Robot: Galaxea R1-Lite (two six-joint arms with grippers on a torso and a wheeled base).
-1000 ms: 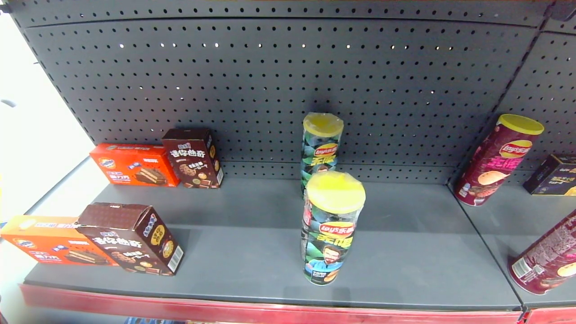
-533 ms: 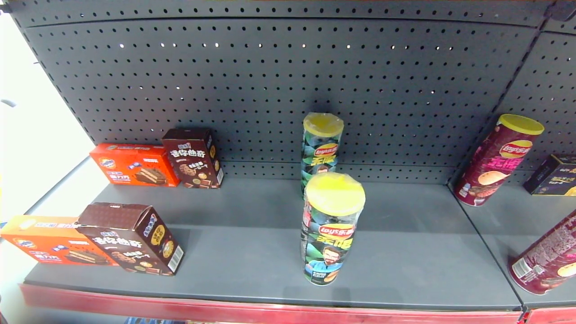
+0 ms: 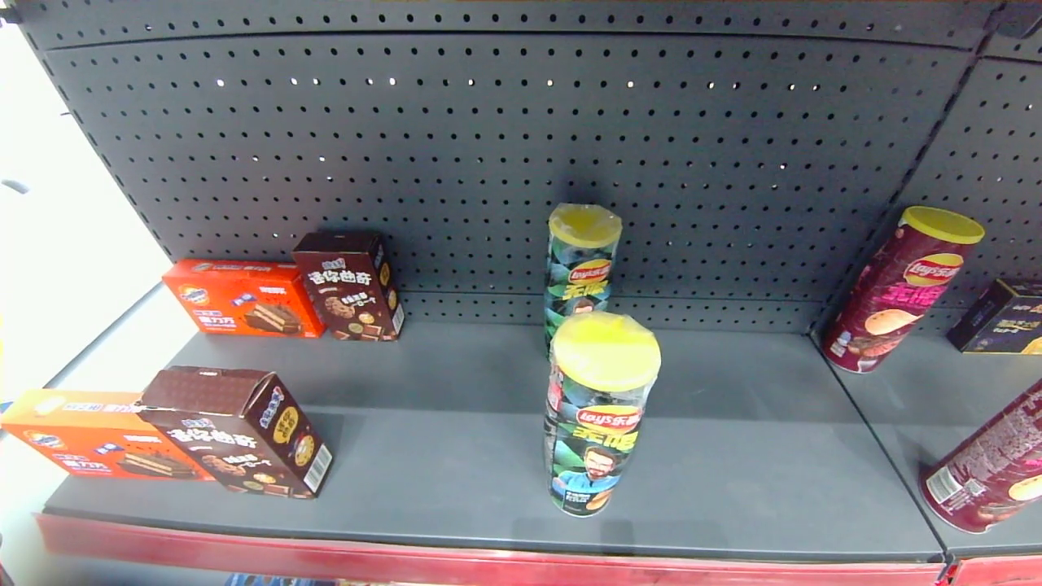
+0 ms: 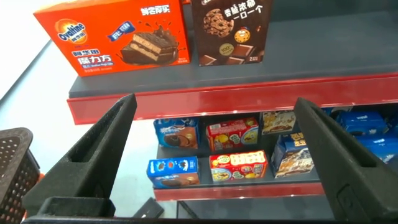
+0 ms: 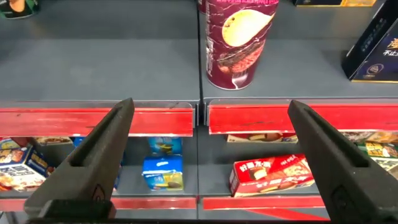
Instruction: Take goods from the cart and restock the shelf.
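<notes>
**While Both Grippers Were Empty: Next Item Lay Back at the Cart**

As neither gripper carried goods, we judged the step in hand to be a return to the cart for the next item. The left gripper (image 4: 214, 102) had its fingers spread wide with nothing between them. The right gripper (image 5: 210, 104) was equally wide and empty. Both hung in front of the shelf (image 3: 733, 456), facing its red front edge.

Nearest to us, a dark mesh basket (image 4: 12, 165) stood close beside the left gripper and lower than the shelf. We took it for part of the cart, though its contents were hidden. On that reading the left arm was the nearer one, and the goods lay down and away from the shelf, not ahead of the fingers. The long axis of the next item could not be told.

Farther on, an orange box (image 4: 115, 34) and a brown box (image 4: 233, 28) sat side by side at the shelf's front edge, ahead of the left gripper. A maroon can (image 5: 239, 40) stood upright near that edge, ahead of the right gripper. At mid-shelf the front green can (image 3: 601, 411) stood upright. The rear green can (image 3: 580, 264) stood directly behind it, against the pegboard (image 3: 488, 163).

Against the two earlier head views we found no difference: every item kept its place.
</notes>
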